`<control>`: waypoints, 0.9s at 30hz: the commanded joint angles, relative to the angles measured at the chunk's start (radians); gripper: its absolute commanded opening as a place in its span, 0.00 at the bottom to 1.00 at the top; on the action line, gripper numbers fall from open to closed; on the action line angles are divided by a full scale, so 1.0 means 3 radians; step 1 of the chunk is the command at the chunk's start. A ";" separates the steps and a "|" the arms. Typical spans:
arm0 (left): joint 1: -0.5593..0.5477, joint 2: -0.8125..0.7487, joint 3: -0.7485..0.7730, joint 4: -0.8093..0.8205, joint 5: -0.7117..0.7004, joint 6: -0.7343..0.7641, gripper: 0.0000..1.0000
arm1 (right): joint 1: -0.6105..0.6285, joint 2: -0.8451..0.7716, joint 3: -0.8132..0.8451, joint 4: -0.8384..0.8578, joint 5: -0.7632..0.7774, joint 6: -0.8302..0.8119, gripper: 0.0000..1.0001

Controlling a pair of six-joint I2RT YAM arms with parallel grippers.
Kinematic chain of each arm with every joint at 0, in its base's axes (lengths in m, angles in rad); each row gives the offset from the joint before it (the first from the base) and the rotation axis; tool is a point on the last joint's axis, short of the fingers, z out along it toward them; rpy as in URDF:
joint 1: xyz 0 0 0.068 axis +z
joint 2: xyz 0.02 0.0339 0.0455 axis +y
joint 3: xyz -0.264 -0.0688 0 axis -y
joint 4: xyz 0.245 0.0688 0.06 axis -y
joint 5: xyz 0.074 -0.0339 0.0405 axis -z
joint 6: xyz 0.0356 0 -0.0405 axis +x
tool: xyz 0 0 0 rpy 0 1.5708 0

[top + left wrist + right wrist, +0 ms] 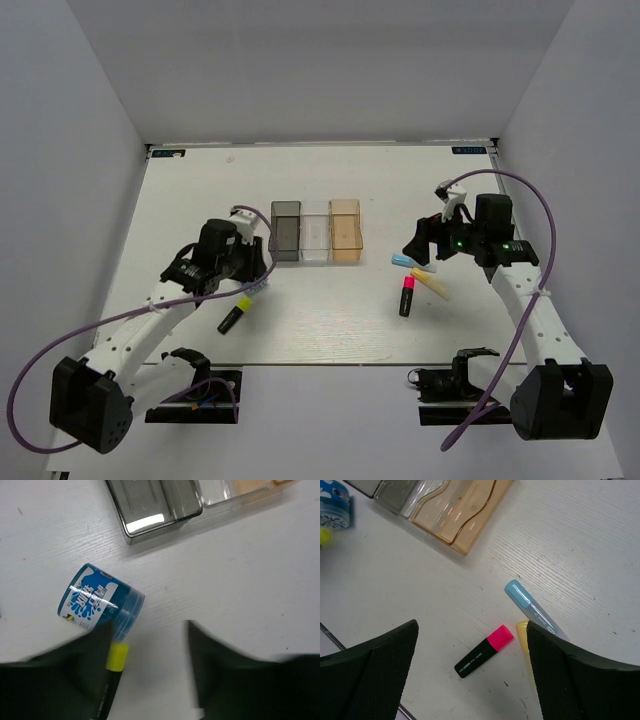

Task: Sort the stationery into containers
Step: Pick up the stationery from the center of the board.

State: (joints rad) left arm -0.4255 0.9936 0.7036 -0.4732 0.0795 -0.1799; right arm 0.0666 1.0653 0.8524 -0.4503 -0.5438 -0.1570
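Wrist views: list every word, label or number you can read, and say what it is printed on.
Nothing can be quoted with certainty.
blue roll: white characters on its blue label, too blurred to read.
pink highlighter: small white print on the black barrel, too small to read.
light-blue bar: dark print along its length, too small to read.

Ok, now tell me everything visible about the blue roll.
The blue roll is a short cylinder of translucent blue plastic with a white-and-blue printed label, lying on its side on the white table. It sits apart from the dark grey bin. The yellow highlighter tip lies against or right beside it.
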 commanded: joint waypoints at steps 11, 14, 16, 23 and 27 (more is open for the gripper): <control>0.0206 0.0656 0.0926 -0.1101 -0.1067 -0.1363 0.91 | 0.0023 -0.0002 0.0012 -0.0150 -0.0263 -0.0239 0.91; 0.0609 0.0860 0.1090 -0.1489 -0.0931 -0.2180 0.69 | 0.0013 -0.0028 -0.0003 -0.0156 -0.0268 -0.0244 0.91; 0.0758 0.1069 0.1152 -0.1633 -0.0590 -0.2492 0.63 | 0.0018 -0.0058 -0.0003 -0.0150 -0.0268 -0.0244 0.91; 0.0984 0.1264 0.0994 -0.1332 -0.0322 -0.3199 0.79 | 0.0018 -0.0094 -0.0009 -0.0176 -0.0309 -0.0244 0.91; 0.0974 0.1443 0.1070 -0.1322 -0.0204 -0.3190 0.85 | 0.0018 -0.0084 -0.0014 -0.0186 -0.0330 -0.0264 0.91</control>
State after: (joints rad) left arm -0.1310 1.4021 1.0039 -0.8860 -0.0299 -1.0729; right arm 0.0677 1.0599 0.8524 -0.4992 -0.6128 -0.2184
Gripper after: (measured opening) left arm 0.839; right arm 0.907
